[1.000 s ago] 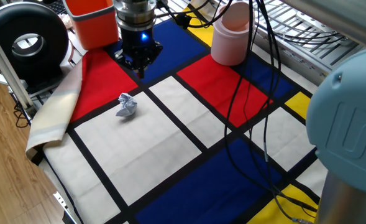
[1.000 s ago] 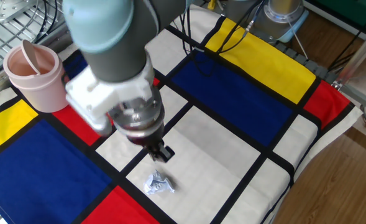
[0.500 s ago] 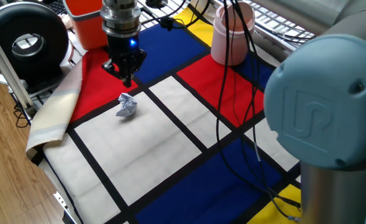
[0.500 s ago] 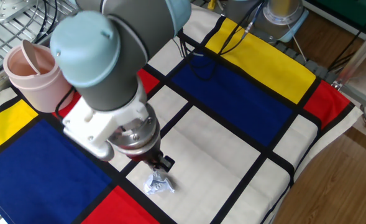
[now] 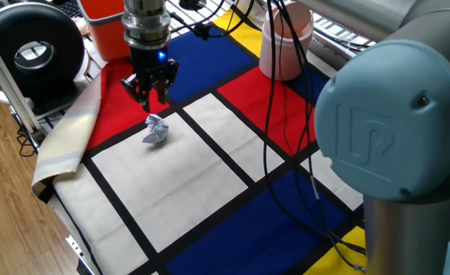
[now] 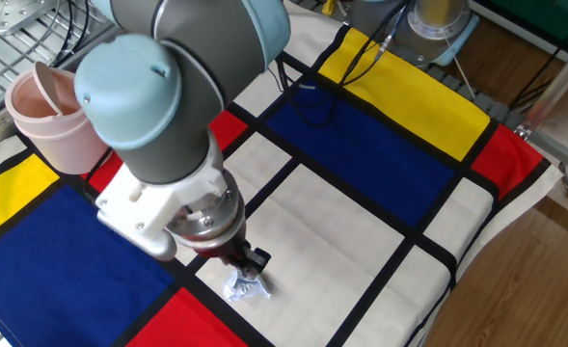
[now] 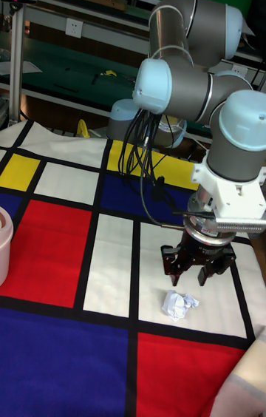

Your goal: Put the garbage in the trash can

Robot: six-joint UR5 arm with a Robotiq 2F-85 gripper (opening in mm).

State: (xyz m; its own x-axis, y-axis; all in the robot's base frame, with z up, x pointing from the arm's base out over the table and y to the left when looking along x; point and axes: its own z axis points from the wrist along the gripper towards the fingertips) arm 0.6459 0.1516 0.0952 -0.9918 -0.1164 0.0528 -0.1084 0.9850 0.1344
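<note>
The garbage (image 5: 156, 130), a small crumpled wad of white-grey paper, lies on a white square of the patterned cloth near a red patch. My gripper (image 5: 150, 92) hangs just above and slightly behind it, pointing down, open, with nothing between its fingers. The other fixed view has the gripper (image 6: 251, 263) close over the garbage (image 6: 248, 287). In the tall fixed view the spread fingers of the gripper (image 7: 198, 270) stand above the garbage (image 7: 179, 304). The trash can (image 5: 284, 44), pale pink and cylindrical, stands at the far side of the cloth; its lid looks tipped in on the trash can (image 6: 57, 114).
An orange square-sided bin (image 5: 106, 23) stands right behind the gripper. A black round device (image 5: 33, 50) sits to its left. Black cables (image 5: 282, 114) hang from the arm across the cloth. The cloth's folded edge (image 5: 64, 145) droops at the table's left side.
The gripper has shifted a little closer to the garbage, come lower, and its fingers have spread apart. The garbage has not moved.
</note>
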